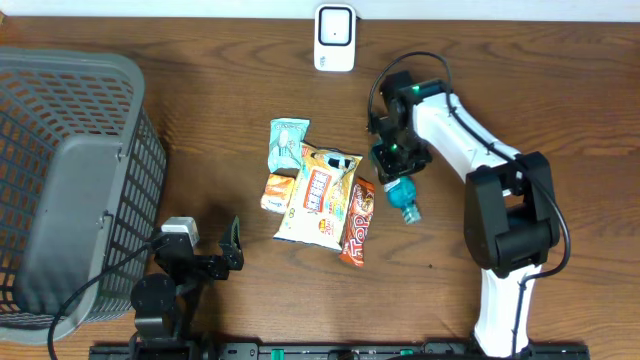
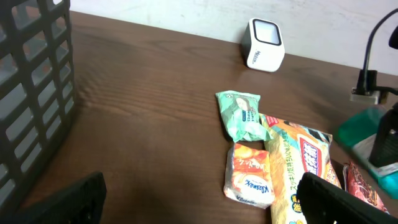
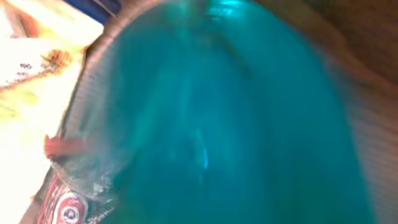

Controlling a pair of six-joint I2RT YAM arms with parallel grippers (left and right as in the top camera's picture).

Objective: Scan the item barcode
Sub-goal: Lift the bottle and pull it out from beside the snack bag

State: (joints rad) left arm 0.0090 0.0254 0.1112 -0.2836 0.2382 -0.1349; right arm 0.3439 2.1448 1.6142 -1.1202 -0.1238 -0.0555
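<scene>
At the far left of the table (image 1: 200, 100) stands a grey basket (image 1: 60, 62) with mesh walls; only its own grey floor shows through the opening. Just right of it, at the near edge, the left gripper (image 1: 236, 250) hovers with its fingers spread as wide as they go, gripping and touching nothing. Further right lies a loose cluster of goods in the middle of the table: a green packet (image 1: 288, 140) on the far side, a small orange packet (image 1: 277, 192) touching its near end, a large pale snack bag (image 1: 322, 195) overlapping both, and a red wrapper (image 1: 358, 222) along the bag's right edge. At the far edge, above this cluster, a white barcode scanner (image 1: 334, 38) stands upright. To the right of the wrapper lies the teal bottle (image 1: 405, 198), its cap pointing near and right, well apart from the scanner. The right gripper (image 1: 393, 168) sits directly over the bottle's far end; its fingers are hidden from above, and its own camera shows only blurred teal; they are about a third open and spreading, but I cannot tell whether they have hold of the bottle.
</scene>
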